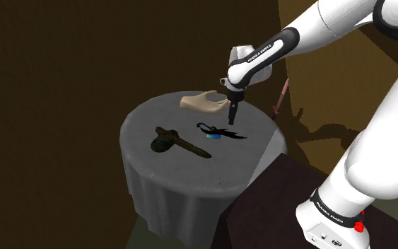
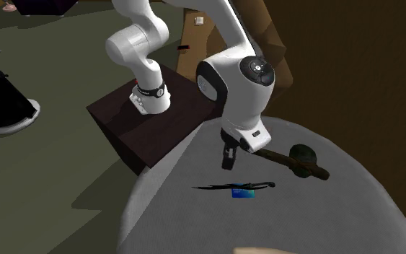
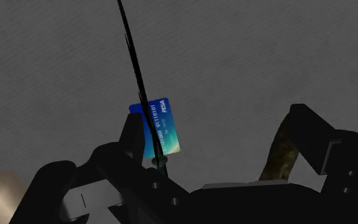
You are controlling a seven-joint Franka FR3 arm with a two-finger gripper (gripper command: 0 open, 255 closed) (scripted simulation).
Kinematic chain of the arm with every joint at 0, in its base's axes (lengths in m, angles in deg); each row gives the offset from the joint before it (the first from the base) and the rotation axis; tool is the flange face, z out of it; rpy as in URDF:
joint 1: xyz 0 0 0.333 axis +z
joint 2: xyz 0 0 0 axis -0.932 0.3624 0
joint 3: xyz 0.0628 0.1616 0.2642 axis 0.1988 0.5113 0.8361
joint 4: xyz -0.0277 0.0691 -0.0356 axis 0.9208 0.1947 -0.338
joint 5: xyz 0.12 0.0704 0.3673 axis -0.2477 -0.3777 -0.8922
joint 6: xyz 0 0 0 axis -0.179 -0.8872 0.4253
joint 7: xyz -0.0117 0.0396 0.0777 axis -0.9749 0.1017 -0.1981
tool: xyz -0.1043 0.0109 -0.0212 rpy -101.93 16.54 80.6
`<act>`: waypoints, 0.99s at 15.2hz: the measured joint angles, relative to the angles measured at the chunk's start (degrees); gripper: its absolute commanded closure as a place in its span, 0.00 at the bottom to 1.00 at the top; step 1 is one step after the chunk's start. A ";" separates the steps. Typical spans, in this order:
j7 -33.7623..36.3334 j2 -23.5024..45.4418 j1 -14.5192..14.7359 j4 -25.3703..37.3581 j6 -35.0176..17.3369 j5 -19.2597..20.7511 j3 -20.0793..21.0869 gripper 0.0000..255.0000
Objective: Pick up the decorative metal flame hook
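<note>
Black claw (image 1: 232, 119) spread, empty, above the thin black wavy metal hook (image 1: 222, 132) lying across a blue card (image 3: 168, 130) on the round grey worktop (image 1: 148, 117). In the wrist view one claw finger hides the hook's end.

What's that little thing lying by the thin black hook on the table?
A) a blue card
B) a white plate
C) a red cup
A: in the wrist view a blue card lies on the grey table, with the thin black hook crossing in front of it.
</note>
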 measured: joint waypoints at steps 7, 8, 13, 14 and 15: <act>-7.99 15.86 -1.18 10.16 -5.51 -2.17 1.28 0.00; -8.90 17.61 -1.37 11.55 -5.82 -2.23 1.54 0.00; -10.48 23.64 -1.95 15.21 -8.18 -2.83 2.33 0.00; -10.54 24.37 -2.00 15.32 -8.80 -2.94 2.43 0.00; -10.59 25.08 -2.07 15.39 -9.43 -3.04 2.51 0.00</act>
